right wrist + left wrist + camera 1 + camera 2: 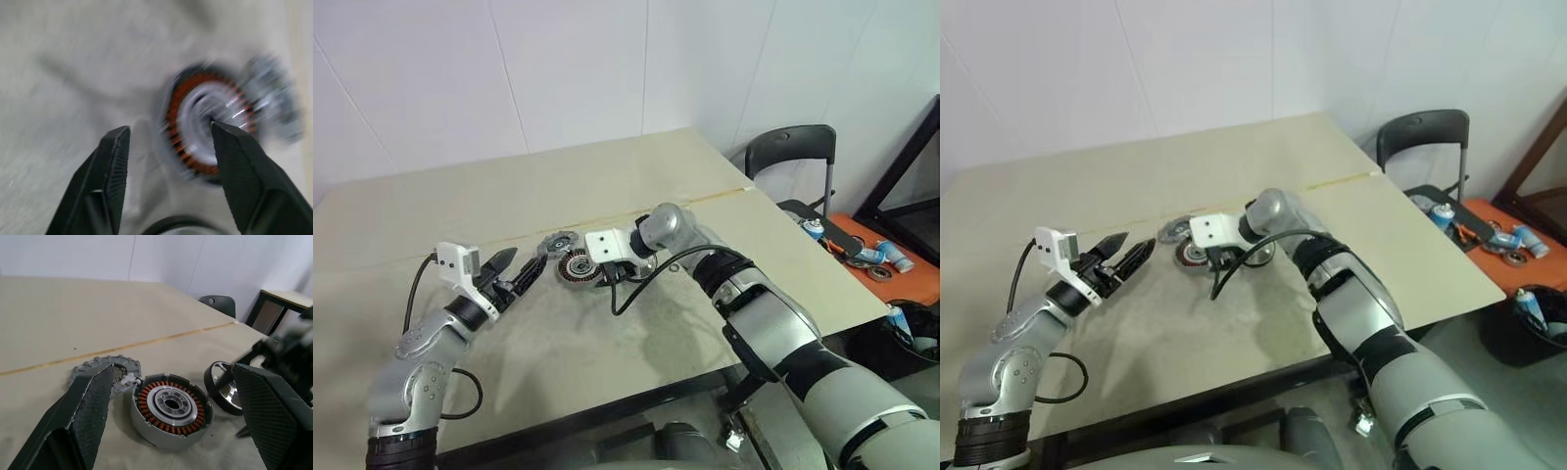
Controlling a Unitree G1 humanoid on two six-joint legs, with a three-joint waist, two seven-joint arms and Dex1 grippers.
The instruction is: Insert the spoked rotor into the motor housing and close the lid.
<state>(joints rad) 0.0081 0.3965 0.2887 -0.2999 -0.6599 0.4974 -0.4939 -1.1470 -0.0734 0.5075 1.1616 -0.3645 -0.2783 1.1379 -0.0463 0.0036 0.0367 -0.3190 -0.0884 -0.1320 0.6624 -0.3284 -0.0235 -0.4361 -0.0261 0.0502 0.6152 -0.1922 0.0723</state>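
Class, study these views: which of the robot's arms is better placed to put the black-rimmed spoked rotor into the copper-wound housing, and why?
Right, probably. The right claw hangs open just over the black-rimmed spoked rotor and the silver copper-wound motor housing. The left claw is open too, but waits off to the housing's side.

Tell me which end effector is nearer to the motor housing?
Right. The right end effector hovers just above the motor housing; the left end effector waits beside it, farther off.

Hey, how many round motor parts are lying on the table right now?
3. The motor housing sits in the middle, the lid lies flat just beside it, and the spoked rotor stands tilted on the housing's other side.
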